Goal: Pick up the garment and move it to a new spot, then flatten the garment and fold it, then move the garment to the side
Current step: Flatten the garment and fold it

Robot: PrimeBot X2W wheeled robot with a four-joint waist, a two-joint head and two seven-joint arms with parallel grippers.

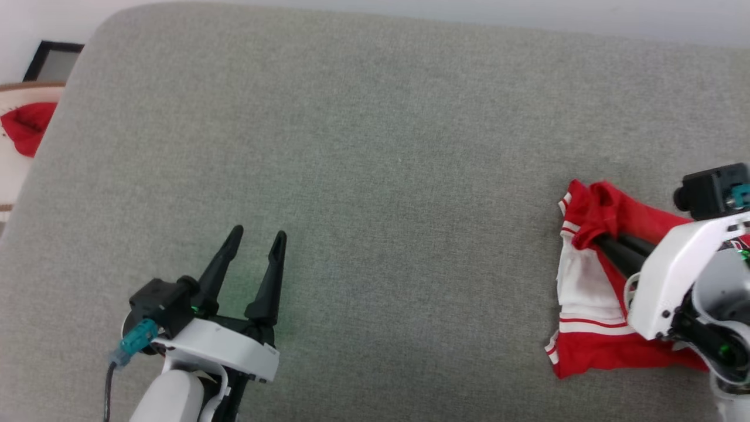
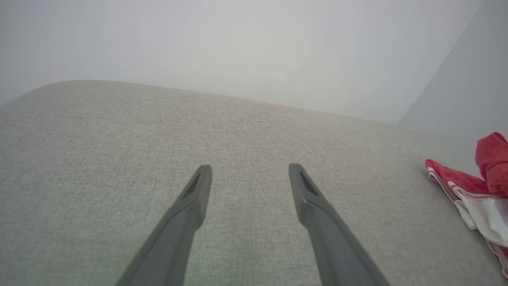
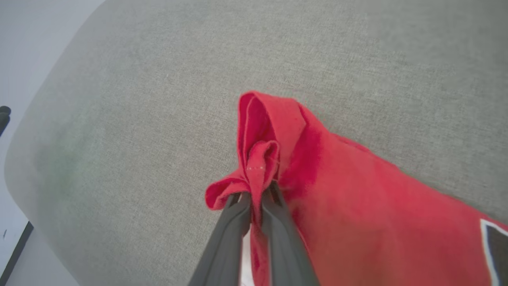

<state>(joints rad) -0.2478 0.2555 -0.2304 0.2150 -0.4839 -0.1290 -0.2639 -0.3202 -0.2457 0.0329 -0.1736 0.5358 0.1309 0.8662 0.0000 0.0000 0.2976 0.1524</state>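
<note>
Jersey [image 3: 357,206] fold sits pinched in my right gripper [image 3: 260,191]; my left gripper [image 1: 258,232] is spread (idle). So thin a pinch may slip as I lift.

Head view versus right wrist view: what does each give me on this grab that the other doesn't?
Head view adds: the left gripper open over the grey cushion, the striped trim of the garment, and a red scrap at the left edge. Right wrist view adds: close up, the bunched red fold between the fingers, and a corner of the black numeral. Both: the right gripper shut on the garment, on the cushion.
</note>
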